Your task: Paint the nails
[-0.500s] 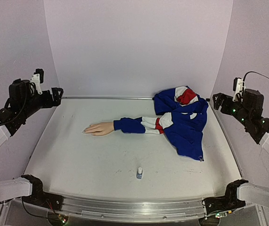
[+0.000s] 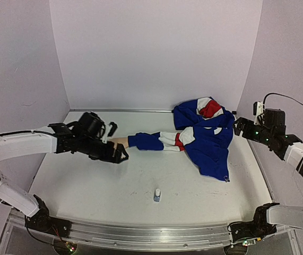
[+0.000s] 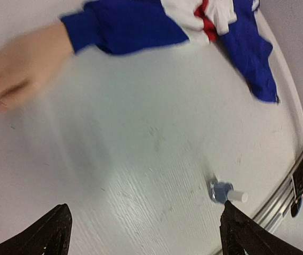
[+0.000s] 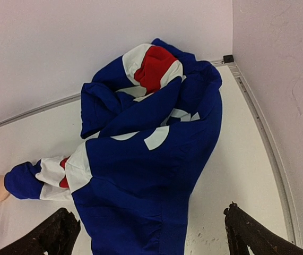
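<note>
The pale mannequin hand (image 2: 121, 141) lies flat, its blue sleeve cuff (image 2: 140, 141) pointing right. Its nails are too small and blurred to make out. My left gripper (image 2: 116, 142) hovers open right over the hand and hides most of it from above. In the left wrist view the hand (image 3: 24, 64) is a blur at the upper left, beyond my open left gripper (image 3: 143, 231). My right gripper (image 2: 238, 126) is open at the jacket's right edge, holding nothing. Its own view shows the right gripper (image 4: 151, 234) spread above the blue cloth.
A crumpled blue, white and red jacket (image 2: 207, 135) fills the back right of the table (image 2: 87, 180). A small clear bottle with a pale cap (image 2: 157, 195) stands near the front middle, and the same bottle (image 3: 223, 191) sits close to my left gripper's right finger. A metal rail (image 2: 151, 234) runs along the front.
My left arm has swung from the back-left wall down over the table to the mannequin hand. The right arm has dropped slightly and edged toward the jacket.
</note>
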Available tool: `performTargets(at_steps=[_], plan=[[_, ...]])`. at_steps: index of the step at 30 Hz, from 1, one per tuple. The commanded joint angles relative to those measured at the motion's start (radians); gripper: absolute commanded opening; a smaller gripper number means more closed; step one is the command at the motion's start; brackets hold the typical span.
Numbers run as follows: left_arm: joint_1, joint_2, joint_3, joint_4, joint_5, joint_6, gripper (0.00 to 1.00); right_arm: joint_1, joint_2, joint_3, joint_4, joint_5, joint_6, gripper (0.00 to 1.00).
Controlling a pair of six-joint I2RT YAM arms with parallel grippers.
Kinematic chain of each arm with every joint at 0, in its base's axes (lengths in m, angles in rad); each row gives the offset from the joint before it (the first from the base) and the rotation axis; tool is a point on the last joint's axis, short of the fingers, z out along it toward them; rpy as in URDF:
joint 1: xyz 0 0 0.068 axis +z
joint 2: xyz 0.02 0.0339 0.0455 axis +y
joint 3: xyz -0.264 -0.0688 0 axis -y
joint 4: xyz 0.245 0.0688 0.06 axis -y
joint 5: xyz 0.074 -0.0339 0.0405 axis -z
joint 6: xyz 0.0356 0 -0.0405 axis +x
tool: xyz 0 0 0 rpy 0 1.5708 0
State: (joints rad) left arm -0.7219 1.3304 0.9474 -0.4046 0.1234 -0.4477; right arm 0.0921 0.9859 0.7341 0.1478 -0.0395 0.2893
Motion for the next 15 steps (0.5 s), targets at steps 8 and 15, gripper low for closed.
performTargets(at_steps=[8, 15], plan=[[-0.456, 0.426, 0.389, -0.285, -0.030, -0.077, 0.91, -0.019, 0.010, -0.024, 0.032, -0.140, 0.011, 0.98], [-0.533, 0.590, 0.587, -0.400, -0.079, -0.058, 0.82, -0.020, -0.020, -0.032, 0.028, -0.161, 0.008, 0.98]])
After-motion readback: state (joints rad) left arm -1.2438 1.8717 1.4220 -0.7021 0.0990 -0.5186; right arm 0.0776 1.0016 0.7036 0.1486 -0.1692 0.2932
